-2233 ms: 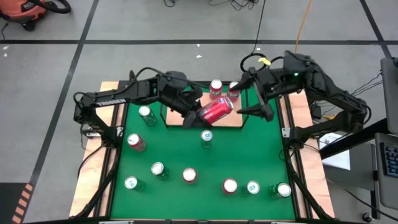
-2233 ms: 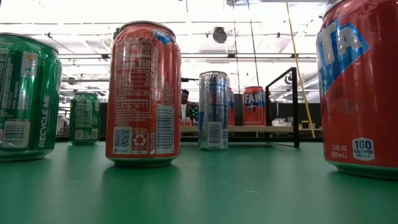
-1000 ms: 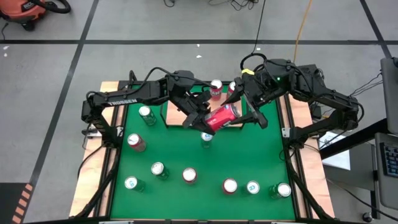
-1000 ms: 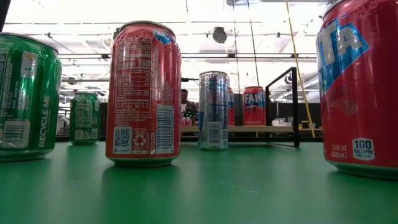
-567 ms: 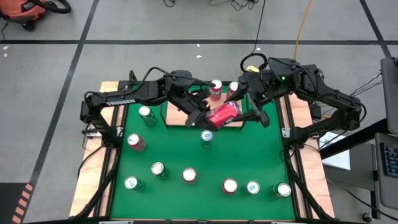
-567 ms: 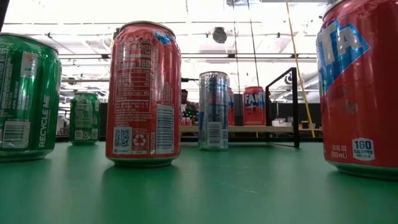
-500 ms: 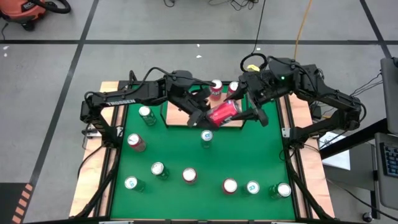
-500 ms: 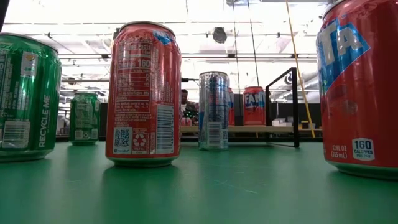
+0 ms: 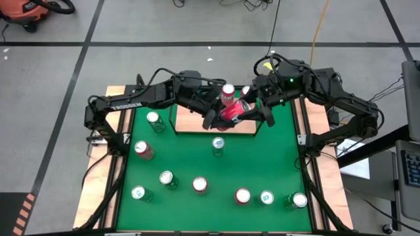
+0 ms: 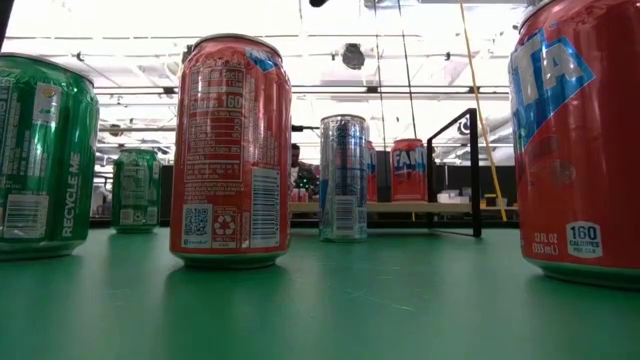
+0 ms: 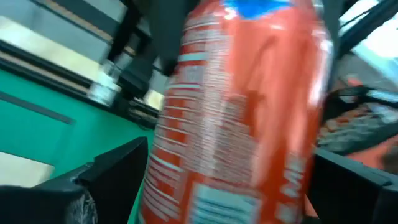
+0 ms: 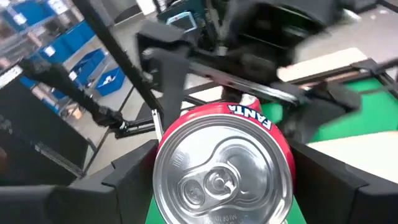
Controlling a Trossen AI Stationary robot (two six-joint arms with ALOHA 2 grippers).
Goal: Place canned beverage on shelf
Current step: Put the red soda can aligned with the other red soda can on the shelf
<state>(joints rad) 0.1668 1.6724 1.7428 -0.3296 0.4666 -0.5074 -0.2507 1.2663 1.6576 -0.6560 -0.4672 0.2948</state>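
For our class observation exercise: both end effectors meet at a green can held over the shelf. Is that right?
Not quite. The can is red, not green, as the high view shows. The left end effector and the right end effector do meet at it over the shelf.

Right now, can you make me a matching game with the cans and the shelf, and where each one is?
Things:
1. held red can
2. silver-and-blue can
3. upright red can
4. shelf

Places:
A. standing on the green table, just in front of the shelf
B. lying flat at the green table's far end
C. in the air over the shelf, gripped by the right gripper, with the left gripper close beside it
D. standing on the shelf's far side

Pairs: 1-C, 2-A, 3-D, 4-B
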